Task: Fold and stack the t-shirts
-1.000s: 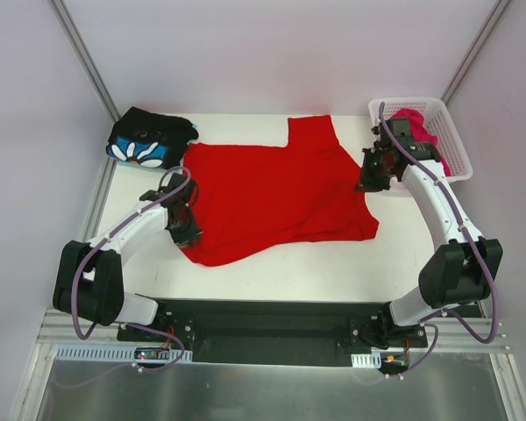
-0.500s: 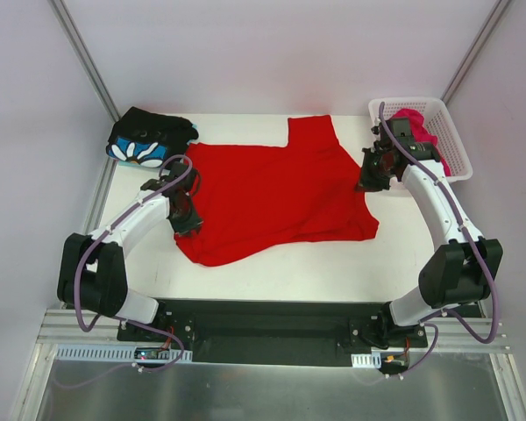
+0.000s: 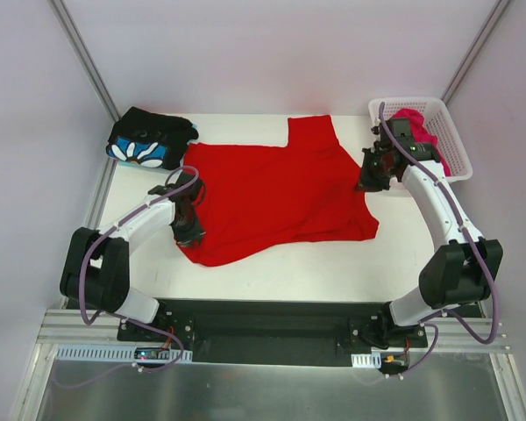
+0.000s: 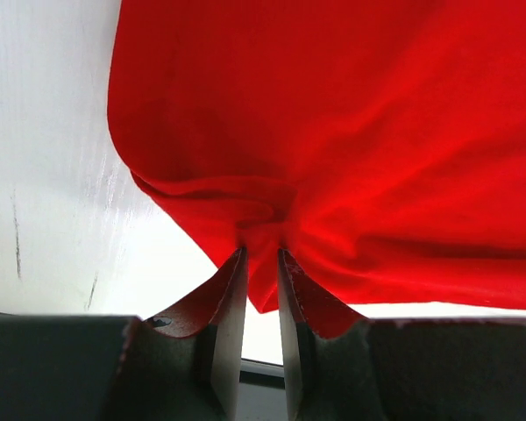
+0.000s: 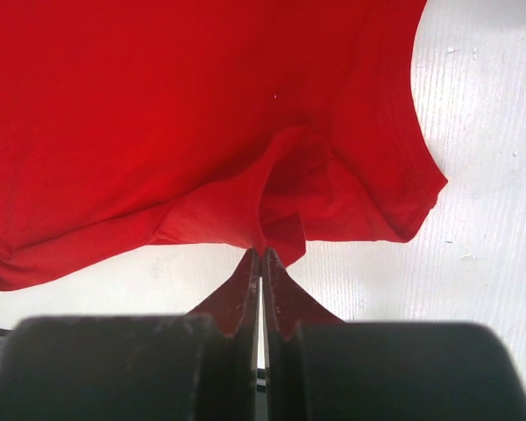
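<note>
Top external: at worktop's far right corner, white lattice basket [image 3: 458,149] with magenta-pink t-shirt [image 3: 416,123] bunched inside; at far left corner, folded black flower-print t-shirt [image 3: 147,140]. Spread across mid-worktop, red t-shirt [image 3: 272,193]. Arms bent low from either side, left gripper [image 3: 189,230] part open at its near left edge, right gripper [image 3: 366,182] pressed together on a fold at its right edge.

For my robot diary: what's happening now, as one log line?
left gripper: part open at red t-shirt | right gripper: shut on red t-shirt | black flowered t-shirt: far left corner | pink t-shirt: in white basket
</note>
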Controlling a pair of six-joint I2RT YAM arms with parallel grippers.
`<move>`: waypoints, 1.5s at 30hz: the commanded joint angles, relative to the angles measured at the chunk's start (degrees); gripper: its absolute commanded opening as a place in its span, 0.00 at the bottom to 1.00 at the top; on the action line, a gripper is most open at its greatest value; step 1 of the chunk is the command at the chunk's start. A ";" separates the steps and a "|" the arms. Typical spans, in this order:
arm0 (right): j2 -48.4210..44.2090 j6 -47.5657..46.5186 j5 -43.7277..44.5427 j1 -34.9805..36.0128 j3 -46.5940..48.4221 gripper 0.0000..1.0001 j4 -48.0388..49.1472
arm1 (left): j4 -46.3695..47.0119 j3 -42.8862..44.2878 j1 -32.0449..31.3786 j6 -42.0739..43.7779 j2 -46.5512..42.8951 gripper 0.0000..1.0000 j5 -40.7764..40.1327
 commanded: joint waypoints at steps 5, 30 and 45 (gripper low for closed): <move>-2.69 -0.31 -1.12 0.32 -0.30 0.01 0.66 | 0.18 -1.43 -1.20 -1.36 -1.06 0.19 -0.09; -4.27 -0.22 -1.30 0.50 -0.91 0.01 0.22 | -1.93 -2.04 -5.25 -4.26 -2.21 0.19 -1.33; -4.45 -0.14 -1.48 0.50 -0.65 0.01 0.39 | -1.41 -2.75 -5.51 -4.35 0.52 0.19 -2.38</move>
